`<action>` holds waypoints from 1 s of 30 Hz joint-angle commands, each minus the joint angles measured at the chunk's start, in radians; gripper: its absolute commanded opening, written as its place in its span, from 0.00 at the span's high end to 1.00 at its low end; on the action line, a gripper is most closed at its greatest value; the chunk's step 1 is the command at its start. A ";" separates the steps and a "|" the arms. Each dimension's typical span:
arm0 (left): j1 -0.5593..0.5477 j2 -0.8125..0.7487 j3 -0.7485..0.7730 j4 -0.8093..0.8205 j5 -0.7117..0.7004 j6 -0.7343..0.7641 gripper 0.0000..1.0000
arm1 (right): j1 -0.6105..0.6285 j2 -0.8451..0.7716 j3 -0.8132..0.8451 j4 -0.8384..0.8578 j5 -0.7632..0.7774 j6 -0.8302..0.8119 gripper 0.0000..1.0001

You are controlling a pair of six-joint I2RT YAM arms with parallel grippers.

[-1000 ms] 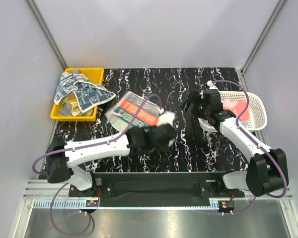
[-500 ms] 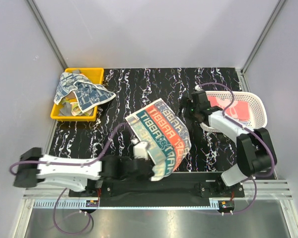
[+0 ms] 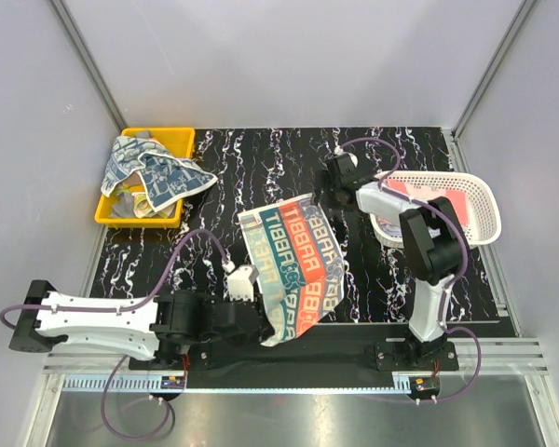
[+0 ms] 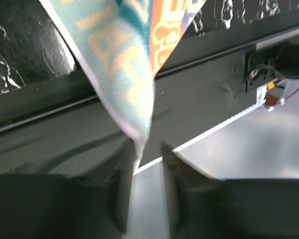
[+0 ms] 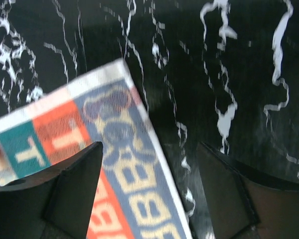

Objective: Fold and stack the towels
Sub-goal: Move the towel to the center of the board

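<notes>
left gripper (image 4: 143,155) parted, lettered towel (image 3: 293,265) corner slack in the gap; right gripper (image 5: 149,149) wide over far corner. laying-out step; next: flatten, fold.

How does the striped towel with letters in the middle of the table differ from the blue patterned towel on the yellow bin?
The striped towel lies spread open on the table; the blue patterned towel hangs crumpled over the yellow bin. The striped towel has teal, orange and blue bands with letters; the blue patterned towel shows only blue and white. Both are soft cloths, not yet folded.
</notes>
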 commanded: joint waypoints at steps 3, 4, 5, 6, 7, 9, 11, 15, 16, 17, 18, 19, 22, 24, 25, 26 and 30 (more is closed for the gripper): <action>0.067 0.001 0.099 -0.025 -0.127 0.094 0.46 | 0.004 0.088 0.171 -0.015 0.080 -0.093 0.23; 0.146 -0.002 0.097 -0.010 -0.121 0.111 0.45 | 0.004 0.104 0.194 -0.040 0.088 -0.099 0.25; 0.198 -0.006 0.091 0.018 -0.108 0.137 0.44 | 0.004 0.128 0.226 -0.049 0.093 -0.107 0.29; 0.255 -0.008 0.073 0.061 -0.065 0.223 0.43 | 0.004 0.138 0.237 -0.054 0.099 -0.118 0.31; 0.374 -0.005 0.068 0.128 -0.043 0.258 0.43 | 0.004 0.147 0.244 -0.061 0.106 -0.122 0.34; 0.499 0.038 0.062 0.203 0.030 0.360 0.43 | 0.004 0.176 0.278 -0.077 0.103 -0.133 0.41; 0.654 0.136 0.097 0.257 0.041 0.429 0.44 | 0.004 0.202 0.306 -0.093 0.094 -0.139 0.44; 0.902 0.338 0.141 0.386 0.128 0.491 0.46 | 0.004 0.234 0.352 -0.118 0.077 -0.170 0.44; 0.933 0.391 0.160 0.436 0.145 0.496 0.47 | 0.004 0.242 0.362 -0.124 0.076 -0.176 0.44; 0.956 0.479 0.181 0.444 0.150 0.503 0.48 | 0.006 0.256 0.378 -0.129 0.073 -0.188 0.44; 0.993 0.526 0.201 0.446 0.147 0.506 0.49 | 0.004 0.262 0.384 -0.141 0.071 -0.191 0.44; 1.010 0.561 0.215 0.461 0.149 0.513 0.49 | 0.004 0.265 0.389 -0.141 0.068 -0.197 0.44; 1.062 0.682 0.278 0.494 0.144 0.537 0.47 | 0.004 0.263 0.389 -0.135 0.056 -0.194 0.41; 1.096 0.742 0.325 0.513 0.176 0.551 0.45 | 0.004 0.263 0.389 -0.133 0.041 -0.190 0.41; 1.104 0.792 0.341 0.514 0.181 0.559 0.45 | 0.004 0.267 0.387 -0.135 0.039 -0.190 0.41; 1.108 0.814 0.356 0.515 0.185 0.569 0.45 | 0.003 0.267 0.387 -0.136 0.039 -0.190 0.41; 1.130 0.905 0.424 0.529 0.199 0.588 0.43 | 0.004 0.262 0.373 -0.120 0.024 -0.196 0.41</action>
